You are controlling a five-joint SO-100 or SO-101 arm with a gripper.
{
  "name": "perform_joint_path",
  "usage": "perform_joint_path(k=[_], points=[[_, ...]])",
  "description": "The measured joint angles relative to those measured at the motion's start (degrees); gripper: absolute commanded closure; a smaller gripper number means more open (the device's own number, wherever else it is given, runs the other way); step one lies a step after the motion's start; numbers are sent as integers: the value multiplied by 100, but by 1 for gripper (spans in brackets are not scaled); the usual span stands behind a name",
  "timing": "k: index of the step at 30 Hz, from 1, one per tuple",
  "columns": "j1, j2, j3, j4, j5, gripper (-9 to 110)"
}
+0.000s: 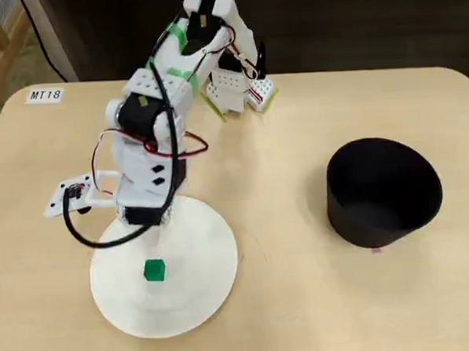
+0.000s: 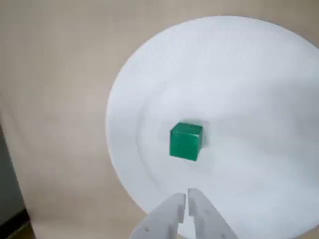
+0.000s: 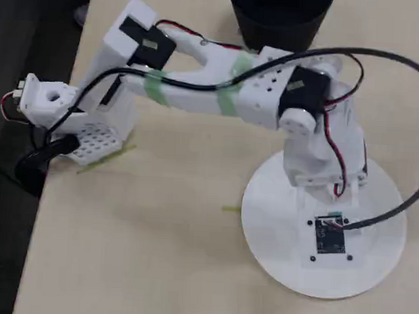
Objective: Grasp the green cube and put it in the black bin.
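On my wrist view I see one small bright-green solid cube (image 2: 186,141) lying near the middle of a flat round white plate (image 2: 259,74). The two white fingers (image 2: 169,216) come in from the bottom edge with their tips all but together, only a thin slit between them, and nothing is held. The cube sits beyond the tips, apart from them, with bare plate in between; it is roughly in line with the slit.

In a fixed view, reading left to right, I first get the white arm (image 1: 149,125) with its green tape bands, bent over the plate (image 1: 208,263). The cube (image 1: 154,270) lies near the plate's middle, just below the gripper head, which hangs over the plate's far edge. I count one cube and one plate. Well apart, on the right of the light wooden tabletop (image 1: 289,314), stands one round matte black tub (image 1: 383,191); the part of its inside that I can see holds nothing.

In the other fixed view the arm (image 3: 199,85) reaches from its base on the left across to the plate (image 3: 276,225) on the right. The wrist and its camera board cover the middle of the plate, so I cannot see the cube there. The black tub (image 3: 278,19) is cut off by the top edge.
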Motion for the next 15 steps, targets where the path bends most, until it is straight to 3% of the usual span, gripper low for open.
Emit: perform_joint_path(k=[4, 8, 11, 15], points=[[-9, -659, -993, 756, 9, 102], [-9, -2188, -3270, 2013, 88, 102], [-18, -2865, -4351, 2285, 158, 101], [-18, -2971, -4729, 2364, 202, 87]])
